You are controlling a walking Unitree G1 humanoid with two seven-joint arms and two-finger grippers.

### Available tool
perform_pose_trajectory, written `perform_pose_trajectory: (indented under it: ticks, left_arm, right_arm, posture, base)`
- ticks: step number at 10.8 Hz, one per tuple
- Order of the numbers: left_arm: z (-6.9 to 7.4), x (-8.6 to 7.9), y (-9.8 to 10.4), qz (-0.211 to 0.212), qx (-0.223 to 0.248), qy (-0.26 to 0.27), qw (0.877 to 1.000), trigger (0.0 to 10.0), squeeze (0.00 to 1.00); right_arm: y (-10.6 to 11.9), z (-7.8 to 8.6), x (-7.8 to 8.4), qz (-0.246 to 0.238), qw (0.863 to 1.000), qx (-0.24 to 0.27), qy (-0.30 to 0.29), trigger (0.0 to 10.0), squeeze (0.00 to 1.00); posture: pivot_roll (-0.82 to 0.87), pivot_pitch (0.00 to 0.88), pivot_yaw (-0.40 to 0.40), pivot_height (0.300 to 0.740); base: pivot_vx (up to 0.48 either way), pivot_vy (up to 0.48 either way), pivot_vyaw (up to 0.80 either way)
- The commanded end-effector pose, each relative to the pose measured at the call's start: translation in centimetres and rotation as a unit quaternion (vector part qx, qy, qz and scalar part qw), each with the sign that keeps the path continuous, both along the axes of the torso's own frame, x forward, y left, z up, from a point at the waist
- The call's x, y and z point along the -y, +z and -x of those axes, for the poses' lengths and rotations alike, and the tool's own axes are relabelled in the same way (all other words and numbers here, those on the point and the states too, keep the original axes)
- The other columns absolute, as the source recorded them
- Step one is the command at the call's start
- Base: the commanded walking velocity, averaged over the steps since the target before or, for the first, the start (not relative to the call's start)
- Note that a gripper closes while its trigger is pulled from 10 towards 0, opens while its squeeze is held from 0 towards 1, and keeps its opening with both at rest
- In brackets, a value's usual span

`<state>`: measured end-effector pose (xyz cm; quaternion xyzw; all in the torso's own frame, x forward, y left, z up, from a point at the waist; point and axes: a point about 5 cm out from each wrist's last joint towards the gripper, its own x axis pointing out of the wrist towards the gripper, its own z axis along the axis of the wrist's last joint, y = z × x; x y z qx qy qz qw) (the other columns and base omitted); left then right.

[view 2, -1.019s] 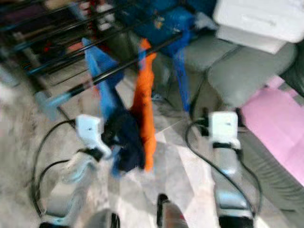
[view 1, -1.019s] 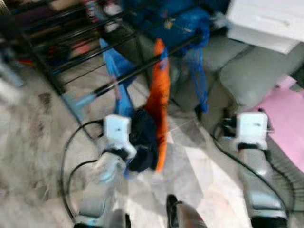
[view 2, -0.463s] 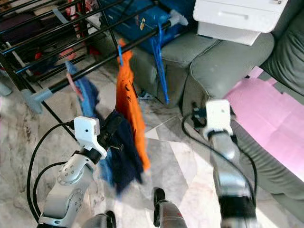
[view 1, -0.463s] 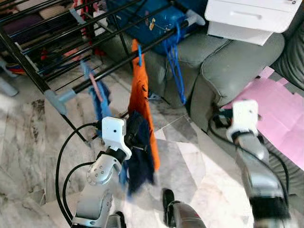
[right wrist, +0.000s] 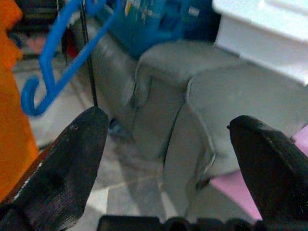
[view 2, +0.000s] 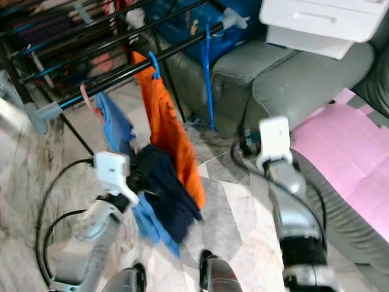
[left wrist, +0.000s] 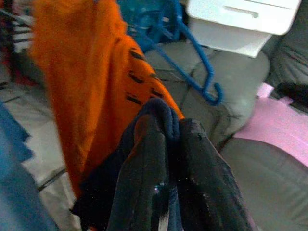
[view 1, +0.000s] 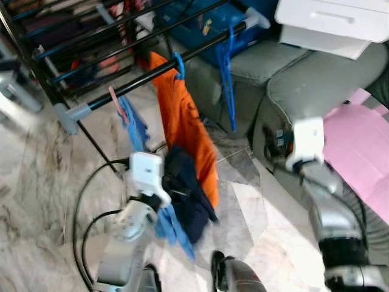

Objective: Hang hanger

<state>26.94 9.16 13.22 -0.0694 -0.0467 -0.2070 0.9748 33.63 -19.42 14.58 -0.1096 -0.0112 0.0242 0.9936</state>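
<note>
Pinching dark navy garment in our left gripper, now nearer rack rail beside orange shirt; right gripper spread, moved toward blue hanger.

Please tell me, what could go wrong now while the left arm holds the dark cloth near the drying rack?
1. The left tool is shut on only a fold of the dark blue garment, so the cloth may slip out.
2. The garment hangs against the orange shirt; lifting it could drag that shirt's blue hanger along the black rail.
3. The right tool is open and holds nothing, so it gives no support.
</note>
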Motion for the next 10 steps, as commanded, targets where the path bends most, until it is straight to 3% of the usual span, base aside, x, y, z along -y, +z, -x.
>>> perform_pose_trajectory:
  ticks: [1, 2, 7, 9, 10]
  left_arm:
    - [0.0, -0.4, 0.8, -0.002, 0.023, 0.006, 1.000, 10.0, 0.00]
    - [-0.1, -0.5, 0.8, -0.002, 0.019, 0.008, 1.000, 10.0, 0.00]
    - [-0.9, -1.3, 0.0, -0.025, -0.008, 0.077, 0.997, 10.0, 0.00]
    - [-1.0, -1.4, 0.0, -0.025, -0.006, 0.087, 0.996, 10.0, 0.00]
    - [-1.1, -1.4, 0.0, -0.025, -0.006, 0.087, 0.996, 10.0, 0.00]
  right_arm:
    - [0.1, 0.3, -0.6, -0.003, 1.000, 0.007, 0.013, 10.0, 0.00]
    - [-0.1, 0.4, -0.7, -0.003, 1.000, 0.006, 0.014, 10.0, 0.00]
    - [-0.6, 0.9, -1.4, 0.007, 1.000, 0.003, 0.029, 10.0, 0.00]
    - [0.4, 0.5, -0.6, 0.020, 1.000, 0.019, 0.003, 10.0, 0.00]
    - [0.6, 0.1, -0.5, 0.019, 1.000, 0.013, 0.018, 10.0, 0.00]
  posture:
    - [-0.09, 0.257, 0.031, 0.740]
    - [-0.09, 0.255, 0.033, 0.740]
    - [-0.09, 0.245, 0.025, 0.740]
    - [-0.10, 0.245, 0.025, 0.740]
    - [-0.10, 0.246, 0.024, 0.740]
  base:
    - [0.304, 0.371, 0.00]
    - [0.281, 0.390, 0.00]
    - [0.000, 0.000, 0.00]
    - [0.000, 0.000, 0.00]
    - [0.000, 0.000, 0.00]
